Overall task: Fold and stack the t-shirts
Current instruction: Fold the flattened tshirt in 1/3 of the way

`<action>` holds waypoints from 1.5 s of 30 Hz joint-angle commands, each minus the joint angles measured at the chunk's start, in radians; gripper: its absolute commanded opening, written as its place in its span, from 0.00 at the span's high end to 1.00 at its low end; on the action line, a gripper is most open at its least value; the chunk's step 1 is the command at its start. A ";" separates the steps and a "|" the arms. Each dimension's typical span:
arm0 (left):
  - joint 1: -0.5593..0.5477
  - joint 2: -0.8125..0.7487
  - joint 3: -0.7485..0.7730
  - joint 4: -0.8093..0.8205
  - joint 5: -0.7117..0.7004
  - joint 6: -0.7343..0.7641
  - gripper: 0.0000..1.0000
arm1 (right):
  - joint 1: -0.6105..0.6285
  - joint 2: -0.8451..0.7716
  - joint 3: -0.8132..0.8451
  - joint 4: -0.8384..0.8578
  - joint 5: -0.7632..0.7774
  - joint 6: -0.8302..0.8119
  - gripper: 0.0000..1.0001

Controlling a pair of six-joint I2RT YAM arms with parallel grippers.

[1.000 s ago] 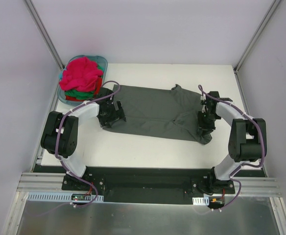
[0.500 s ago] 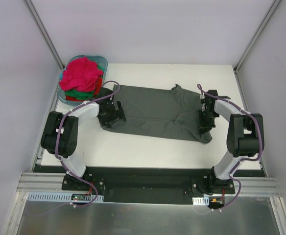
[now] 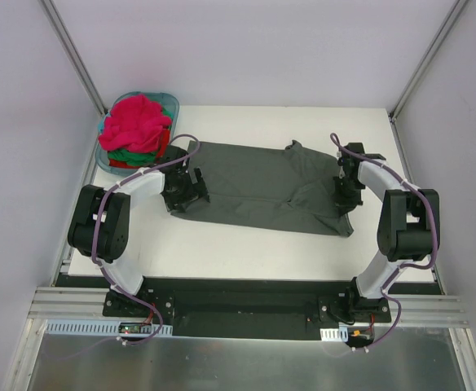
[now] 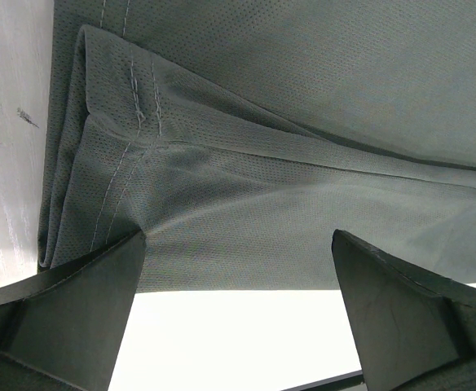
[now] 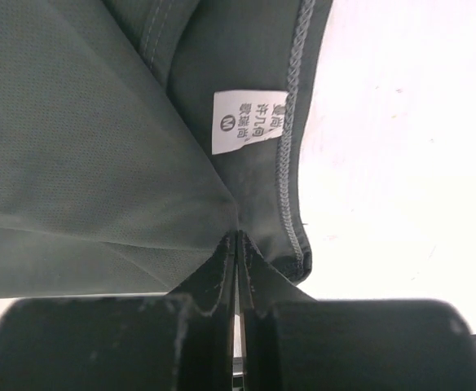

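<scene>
**A:** Right arm [image 3: 382,176] has edged toward 1 o'clock in the last second, and the 3 o'clock end of the charcoal t-shirt [image 3: 258,183] has been drawn out with it!

**B:** And the right jaws are pressed together on a fold of that grey cloth. On the wrist view the fingers [image 5: 201,285] pinch the fabric just below the white label [image 5: 250,120].

**A:** Over at 9 o'clock, the left arm [image 3: 140,183] hasn't budged. Left jaws are spread wide, both fingers [image 4: 67,314] poised at the stitched hem corner, grey cloth showing in the gap.

**B:** Touching the cloth or just above it? Can't tell.

**A:** The shirt lies spread across the middle of the white tabletop [image 3: 246,244], running from 9 to 3 o'clock, with a long crease along it.

**B:** Up at 10 o'clock the teal basket [image 3: 171,101] sits in the tabletop's corner, heaped high! Pink-red t-shirt [image 3: 136,120] on top, green t-shirt [image 3: 128,152] under it, red t-shirt [image 3: 117,163] peeking out lowest.

**A:** All three crumpled, and well apart from the grey one.
</scene>
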 commanded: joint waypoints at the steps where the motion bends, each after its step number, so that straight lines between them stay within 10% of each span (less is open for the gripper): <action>1: 0.020 0.027 -0.025 -0.050 -0.037 0.032 0.01 | 0.005 -0.028 0.060 -0.050 0.066 -0.004 0.99; 16: 0.026 0.027 -0.030 -0.051 -0.016 0.031 0.01 | 0.010 0.040 0.074 0.074 0.076 -0.073 0.98; 21: 0.026 0.016 -0.031 -0.051 -0.014 0.032 0.01 | 0.016 0.031 0.091 0.042 0.087 -0.067 0.68; 27: 0.024 -0.045 -0.034 -0.051 -0.008 -0.012 0.01 | 0.024 -0.102 0.123 -0.040 0.186 0.023 0.04; 37: 0.008 -0.125 0.016 -0.051 -0.004 -0.066 0.01 | 0.091 -0.325 -0.130 0.106 -0.255 0.236 0.04; 45: 0.009 -0.012 0.046 -0.047 -0.036 -0.061 0.01 | 0.029 -0.169 -0.201 0.127 -0.185 0.252 0.04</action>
